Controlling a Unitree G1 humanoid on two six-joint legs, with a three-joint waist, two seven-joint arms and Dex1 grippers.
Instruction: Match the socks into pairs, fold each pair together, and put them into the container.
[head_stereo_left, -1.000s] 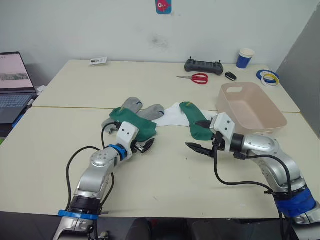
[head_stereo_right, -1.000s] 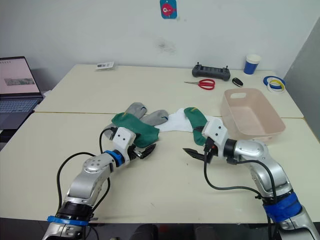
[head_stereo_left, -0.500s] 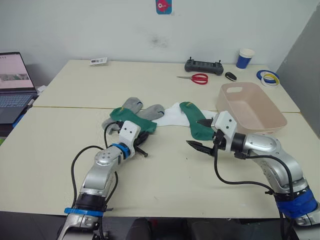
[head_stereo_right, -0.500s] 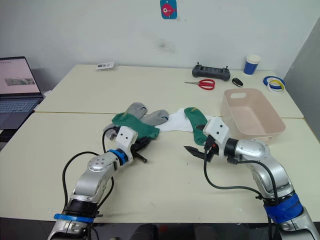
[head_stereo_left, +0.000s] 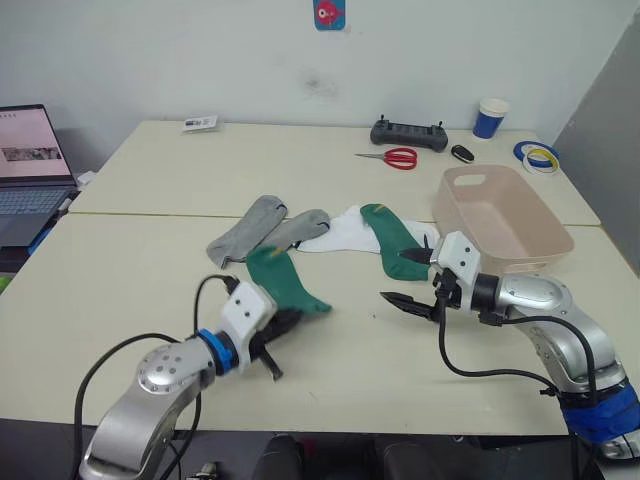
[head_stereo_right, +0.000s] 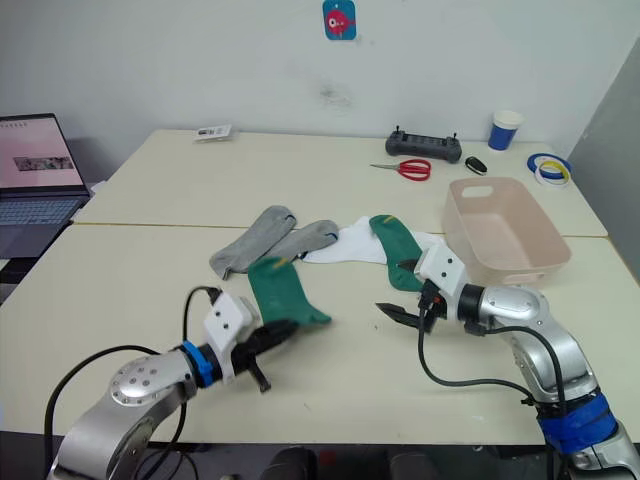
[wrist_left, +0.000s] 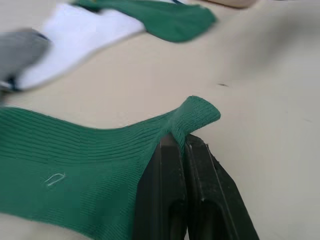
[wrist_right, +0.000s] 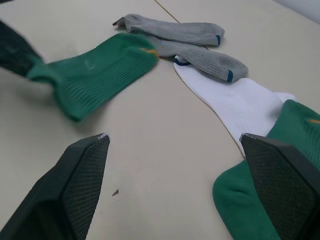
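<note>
Dragged clear of the pile, one dark green sock now lies on open table nearer the robot, where a second ago it sat on top of the two grey socks. The left gripper has its fingers pinched together on that sock's cuff edge, the fabric bunched up between them. The right gripper hovers with jaws wide apart just beside the second green sock, which partly overlies the white socks; how many white ones lie there is hard to tell, as they seem to overlap. The container stands at the robot's right with nothing visible inside. By my judgement the task is barely begun: no pair is matched or folded, the two green socks lie well apart, and all three pairs remain to be sorted, folded and binned.
</note>
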